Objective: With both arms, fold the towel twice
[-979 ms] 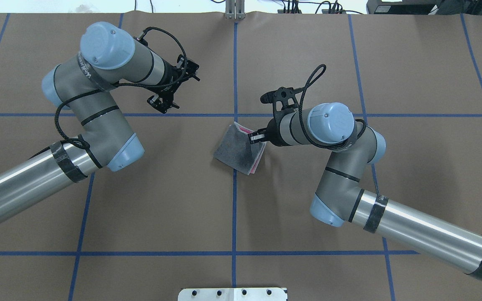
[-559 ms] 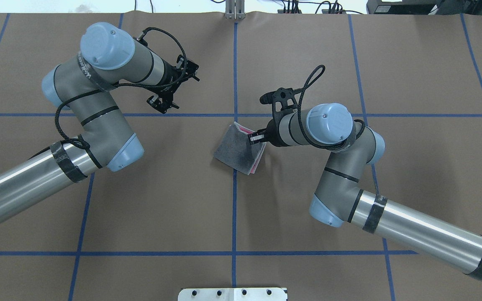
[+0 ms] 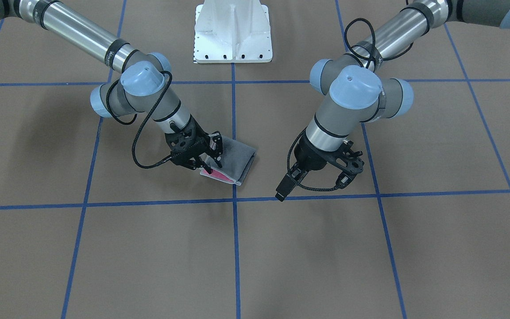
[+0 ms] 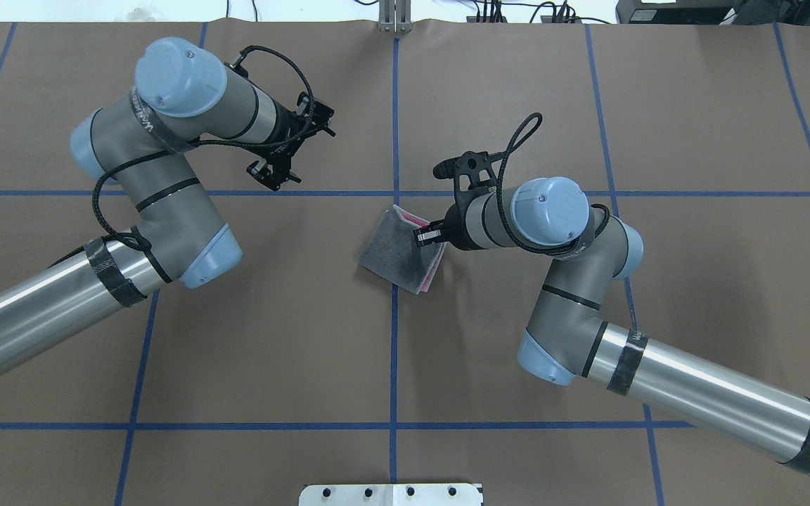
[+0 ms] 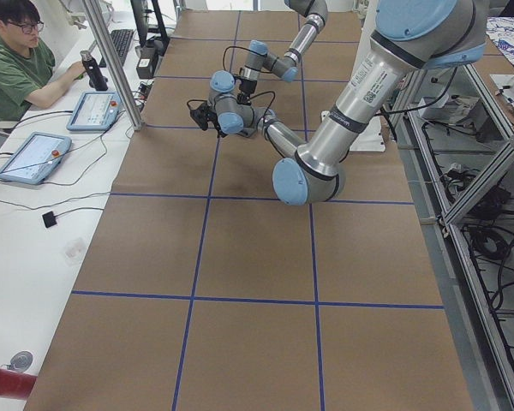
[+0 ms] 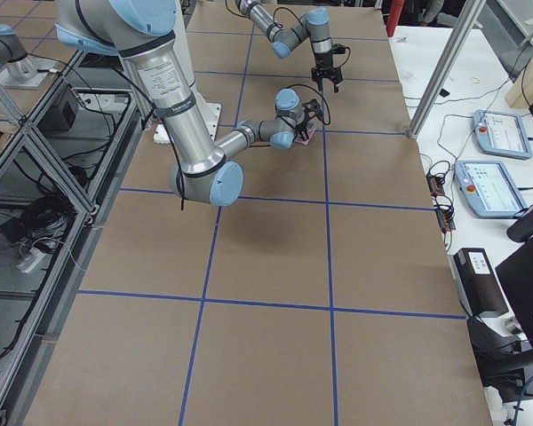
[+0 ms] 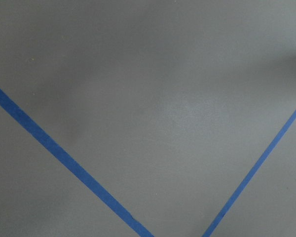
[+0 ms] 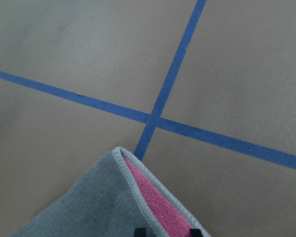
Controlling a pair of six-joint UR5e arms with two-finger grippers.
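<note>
Lying at the table (image 4: 271, 337) centre is the towel (image 4: 394, 249), folded small, dark grey face up. Clock is read from the overhead view, with 12 pointing away from the robot.

- **Position:** the towel straddles the lengthwise blue tape line (image 4: 394, 351), just to 6 o'clock of the tape crossing.
- **Orientation:** the outline is near square with no clear long axis. It is turned like a diamond, one corner pointing to 12 o'clock.
- **Edges:** the rounded fold faces 10 o'clock. The stacked edges, showing pink layers and light grey edging, face 2 and 4 o'clock.
- **Right tool (image 4: 430, 237):** it sits on the 2 o'clock edge. The wrist view shows its fingertips (image 8: 139, 231) apart with the pink layer between them. I cannot tell whether they pinch it.
- **Left tool (image 4: 273, 176):** it is at 10 o'clock of the towel, well apart, above bare table. Its jaws are parted and it holds nothing.
</note>
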